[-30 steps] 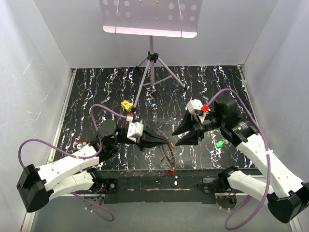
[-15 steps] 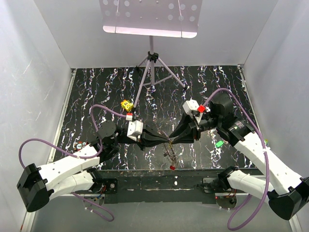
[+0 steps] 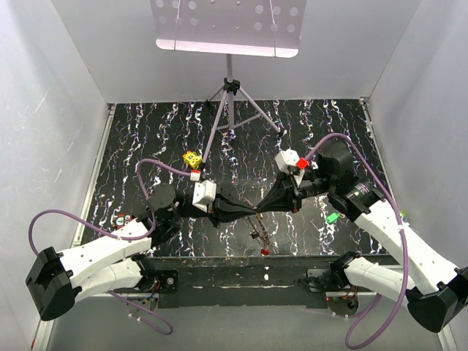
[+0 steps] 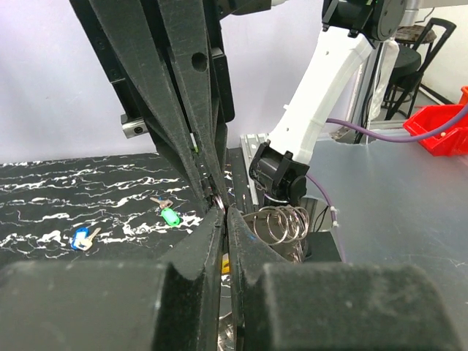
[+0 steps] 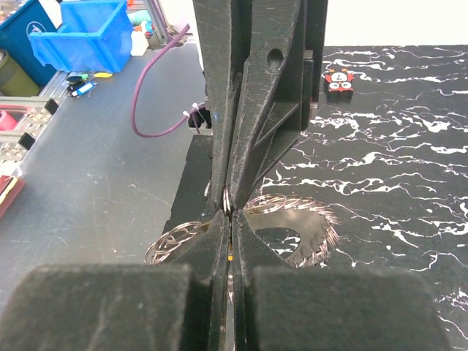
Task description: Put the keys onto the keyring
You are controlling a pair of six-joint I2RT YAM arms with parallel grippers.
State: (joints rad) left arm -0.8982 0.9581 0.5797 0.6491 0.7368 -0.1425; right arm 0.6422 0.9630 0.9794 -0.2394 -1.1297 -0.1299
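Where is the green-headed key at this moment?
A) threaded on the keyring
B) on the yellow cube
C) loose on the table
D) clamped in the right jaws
C: the green key lies on the table, right of the keyring hanging at the jaws.

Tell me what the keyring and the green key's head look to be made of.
The keyring: bare silvery metal, fairly shiny, judging by the bright glints along its wire loops and grey fringe. The green key: its head looks like smooth plastic, with saturated even colour and a soft highlight. Its blade is too small to judge.
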